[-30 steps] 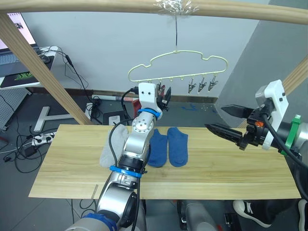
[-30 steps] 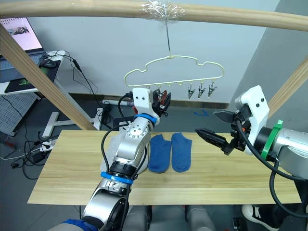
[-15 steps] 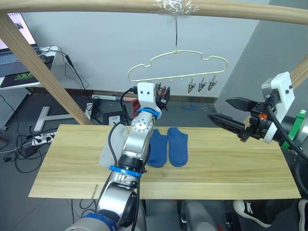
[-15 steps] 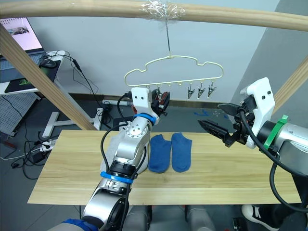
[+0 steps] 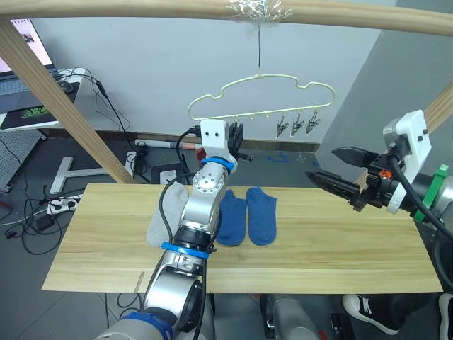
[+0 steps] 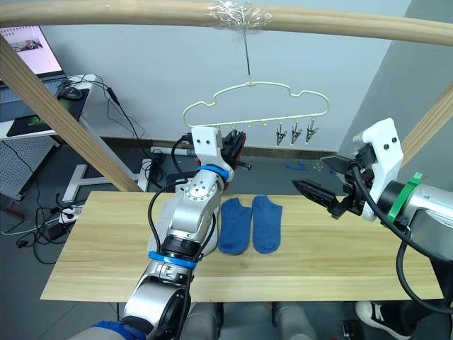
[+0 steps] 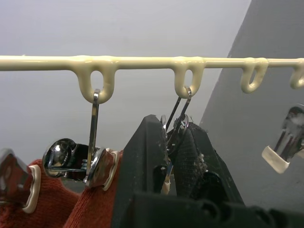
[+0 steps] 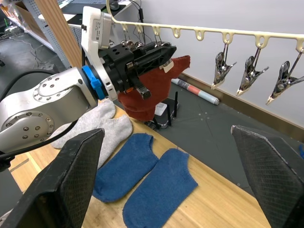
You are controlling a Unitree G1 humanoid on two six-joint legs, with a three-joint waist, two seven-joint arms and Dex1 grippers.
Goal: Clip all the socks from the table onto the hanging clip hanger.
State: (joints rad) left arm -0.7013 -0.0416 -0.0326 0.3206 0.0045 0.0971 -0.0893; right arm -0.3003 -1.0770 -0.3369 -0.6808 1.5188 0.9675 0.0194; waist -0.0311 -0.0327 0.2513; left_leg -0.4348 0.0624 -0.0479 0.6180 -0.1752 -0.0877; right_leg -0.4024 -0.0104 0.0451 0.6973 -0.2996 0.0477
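The pale yellow-green clip hanger (image 5: 259, 74) hangs from the pole above the table's far edge. My left gripper (image 5: 239, 136) is raised to its clip row. In the left wrist view its fingers (image 7: 142, 166) are shut on a metal clip (image 7: 176, 124) under the hanger bar (image 7: 142, 61). Rust red socks (image 8: 152, 90) hang from the neighbouring clips (image 7: 97, 164) just below the gripper. Two blue socks (image 5: 232, 218) (image 5: 262, 216) and the light grey socks (image 5: 166, 212) lie flat on the table (image 5: 340, 241). My right gripper (image 5: 324, 164) hovers open and empty over the table's right part.
Three free clips (image 5: 297, 125) hang at the hanger's right end. A thick wooden pole (image 5: 141, 8) runs overhead, with slanted wooden posts (image 5: 49, 92) at left and right. A white desk (image 5: 28, 106) and floor cables lie at the back left.
My right gripper has barely moved, still open. My left gripper has closed on a clip. The socks on the table have not moved.
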